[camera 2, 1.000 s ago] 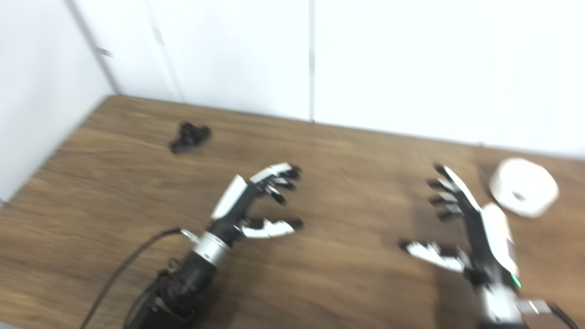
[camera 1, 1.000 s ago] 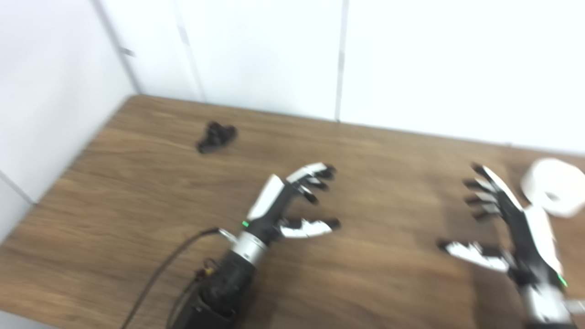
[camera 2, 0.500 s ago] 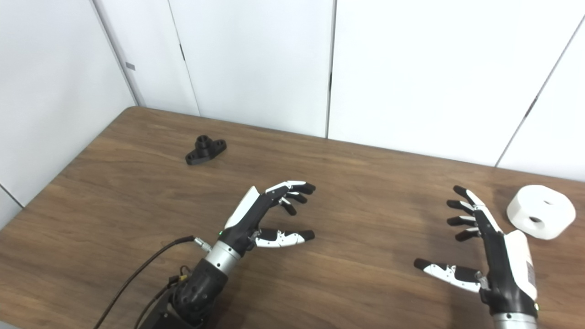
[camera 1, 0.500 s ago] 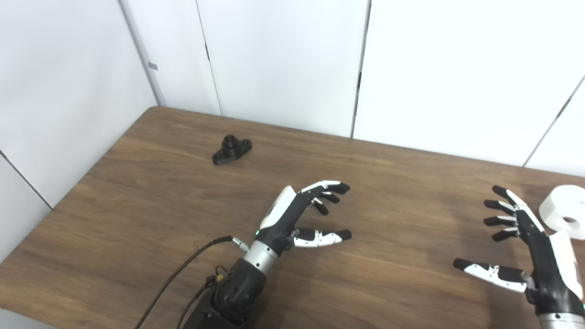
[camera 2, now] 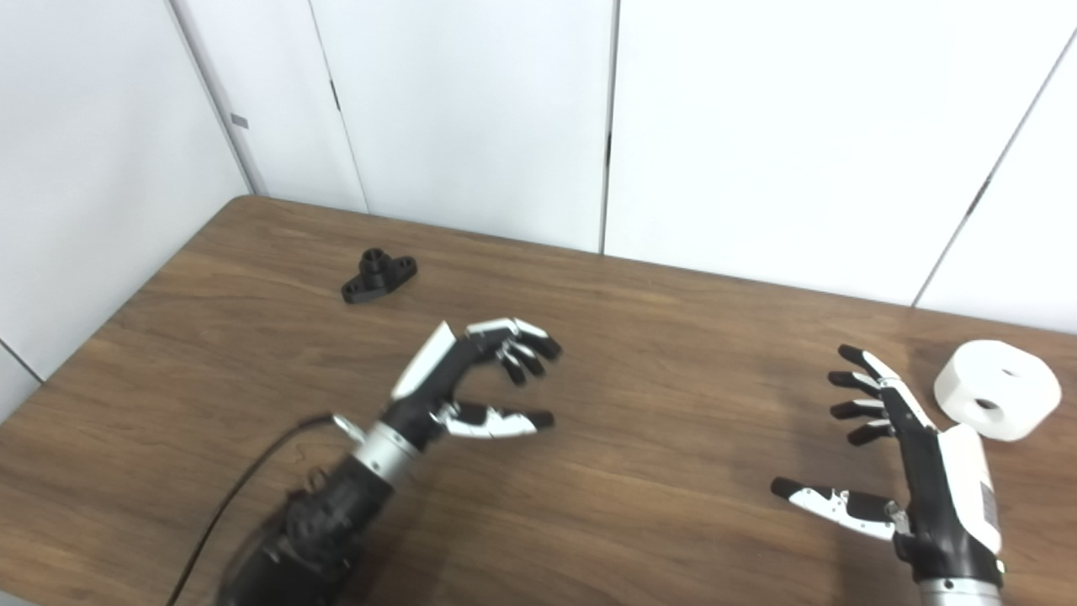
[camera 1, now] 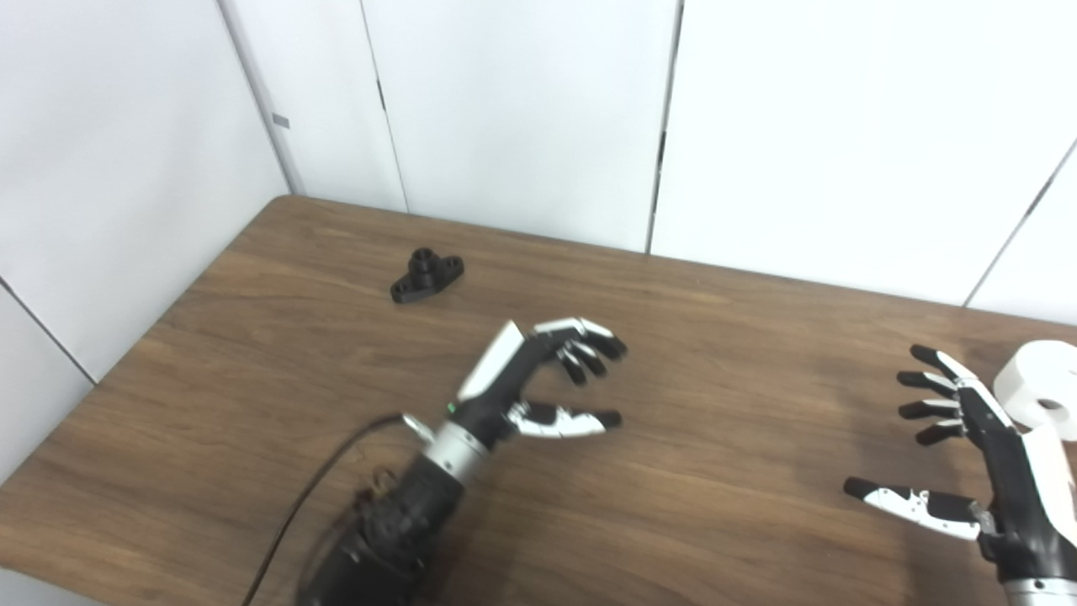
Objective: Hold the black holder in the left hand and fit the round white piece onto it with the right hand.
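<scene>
The black holder [camera 1: 427, 276] lies on the wooden table at the far left, well away from both hands. The round white piece [camera 2: 997, 389] with a hole through it lies at the table's right side. My left hand [camera 1: 538, 379] is open and empty over the middle of the table, fingers curled a little. My right hand [camera 2: 904, 459] is open and empty at the lower right, fingers spread, just left of the white piece and not touching it.
The wooden table [camera 1: 715, 337] meets white wall panels [camera 1: 522, 109] at the back and left. A black cable [camera 1: 294, 522] runs along my left forearm near the table's front edge.
The camera swung and settled a second ago. Since half a second ago my left hand has moved a little left and back; its fingers have curled slightly. My right hand has barely moved.
</scene>
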Tool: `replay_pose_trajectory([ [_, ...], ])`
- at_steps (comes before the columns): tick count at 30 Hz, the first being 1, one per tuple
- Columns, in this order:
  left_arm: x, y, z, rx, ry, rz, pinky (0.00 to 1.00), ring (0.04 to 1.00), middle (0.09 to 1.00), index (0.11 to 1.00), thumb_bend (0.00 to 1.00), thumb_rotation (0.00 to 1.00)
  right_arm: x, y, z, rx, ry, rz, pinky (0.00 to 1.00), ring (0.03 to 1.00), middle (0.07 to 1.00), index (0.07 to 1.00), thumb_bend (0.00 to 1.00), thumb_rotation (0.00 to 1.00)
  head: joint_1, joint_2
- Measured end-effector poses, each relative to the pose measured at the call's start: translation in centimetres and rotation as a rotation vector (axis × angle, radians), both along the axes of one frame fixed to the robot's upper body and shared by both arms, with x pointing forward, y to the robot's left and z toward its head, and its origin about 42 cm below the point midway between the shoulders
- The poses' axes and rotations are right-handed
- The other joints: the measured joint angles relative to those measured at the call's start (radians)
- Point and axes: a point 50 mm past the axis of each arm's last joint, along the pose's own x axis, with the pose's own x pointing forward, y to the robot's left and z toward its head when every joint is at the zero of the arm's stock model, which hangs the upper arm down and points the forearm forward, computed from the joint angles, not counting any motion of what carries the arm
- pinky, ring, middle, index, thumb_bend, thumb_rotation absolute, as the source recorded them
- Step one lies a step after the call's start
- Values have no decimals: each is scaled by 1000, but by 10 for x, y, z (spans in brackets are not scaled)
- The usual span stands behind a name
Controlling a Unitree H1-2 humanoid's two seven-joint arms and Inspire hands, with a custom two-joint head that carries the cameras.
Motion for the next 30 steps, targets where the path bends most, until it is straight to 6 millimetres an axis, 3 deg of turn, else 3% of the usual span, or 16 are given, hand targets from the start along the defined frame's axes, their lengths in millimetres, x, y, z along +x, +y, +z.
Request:
replay_pose_trajectory([
  [5, 18, 20, 34, 117, -90, 32, 567, 717, 751, 642, 813, 7, 1, 0, 0, 5, 0, 1, 498, 632, 746, 836, 805, 0, 6, -3],
  [11, 26, 41, 51, 192, -125, 124, 608, 729, 755, 651, 799, 67, 2, -1, 2, 6, -4, 0, 490, 625, 737, 830, 808, 0, 11, -5],
  [19, 30, 80, 87, 337, -168, 348, 632, 753, 764, 650, 822, 39, 3, -1, 3, 14, -8, 1, 486, 616, 735, 825, 810, 0, 15, -6],
  [27, 32, 102, 95, 392, -113, 466, 690, 866, 868, 678, 834, 131, 3, -1, 4, 13, -9, 1, 481, 616, 734, 821, 813, 0, 18, -6],
  [30, 33, 115, 96, 427, -97, 508, 711, 880, 877, 677, 840, 107, 3, -1, 4, 11, -9, 1, 479, 611, 731, 818, 816, 0, 20, -6],
])
